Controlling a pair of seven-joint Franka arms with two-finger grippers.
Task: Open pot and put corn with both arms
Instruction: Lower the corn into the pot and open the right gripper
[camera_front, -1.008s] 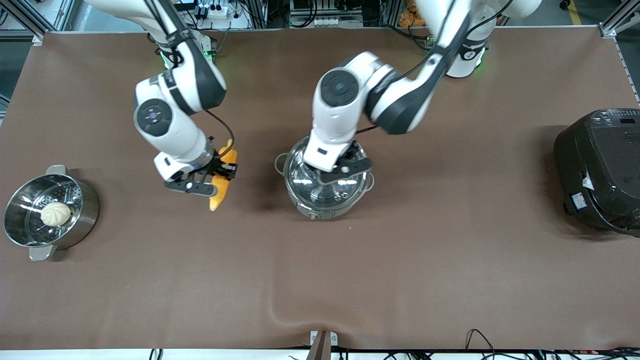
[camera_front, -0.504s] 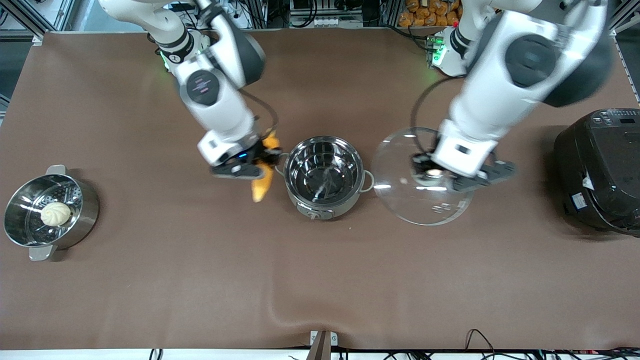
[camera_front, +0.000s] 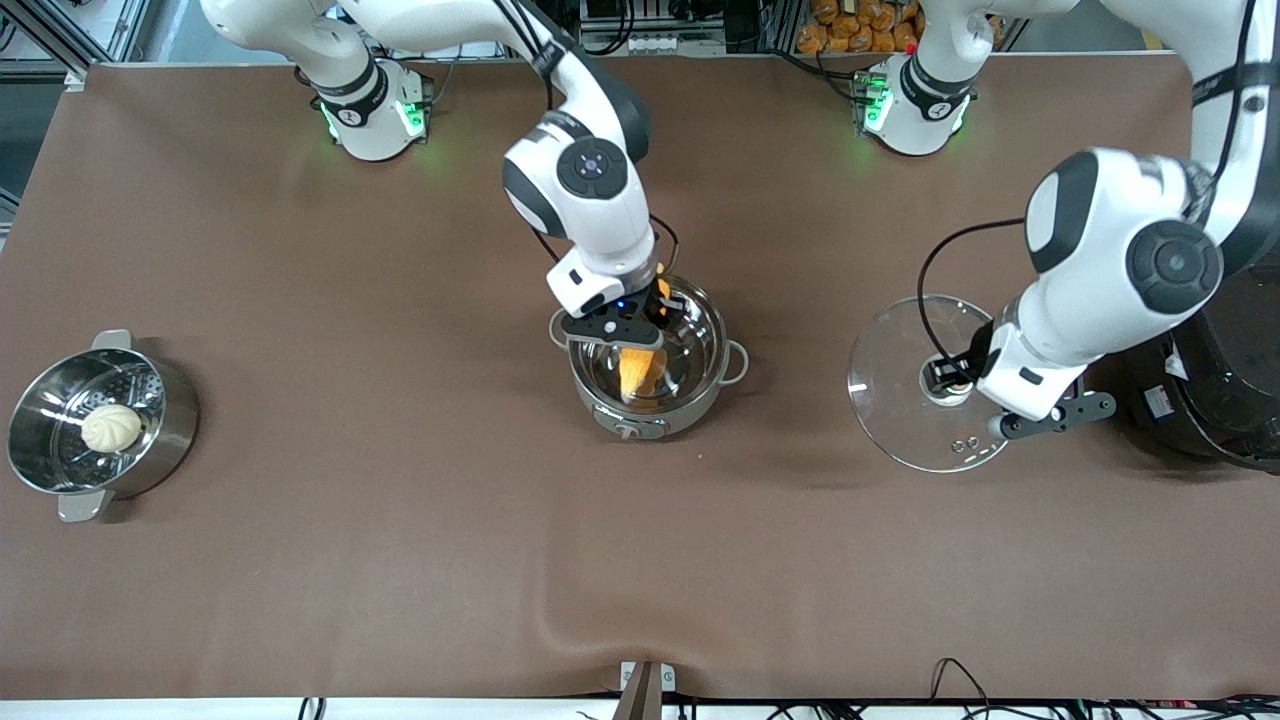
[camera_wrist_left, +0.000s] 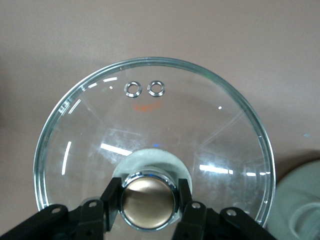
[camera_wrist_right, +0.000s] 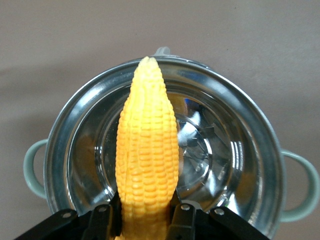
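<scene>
The pot (camera_front: 650, 365) stands open at the middle of the table, its steel bowl bare inside and its two loop handles pointing toward the two ends of the table; the knob on its grey base faces the front camera. The corn (camera_front: 640, 368) hangs over the pot's mouth, its tapered tip toward the front camera and reaching about to the rim in the right wrist view, where the cob (camera_wrist_right: 146, 155) lies across the shiny bowl (camera_wrist_right: 240, 150) without visibly touching it. The right gripper (camera_front: 622, 327) is clenched on the thick end of the corn, one finger on each side, and sits over the pot's rim on the side nearer the robots' bases. The lid (camera_front: 915, 385) is off the pot and well apart from it, toward the left arm's end of the table, between the pot and the rice cooker (camera_front: 1215, 400); it hangs clear of the table. The left gripper (camera_front: 960, 385) grasps the lid's knob (camera_wrist_left: 148, 201), with a finger (camera_wrist_left: 111, 202) pressed to each side of the copper disc, and the two small vent holes of the glass (camera_wrist_left: 150, 115) show clearly. Toward the right arm's end of the table, a steamer (camera_front: 150, 440) holds a bun (camera_front: 110, 427) on its perforated insert.
</scene>
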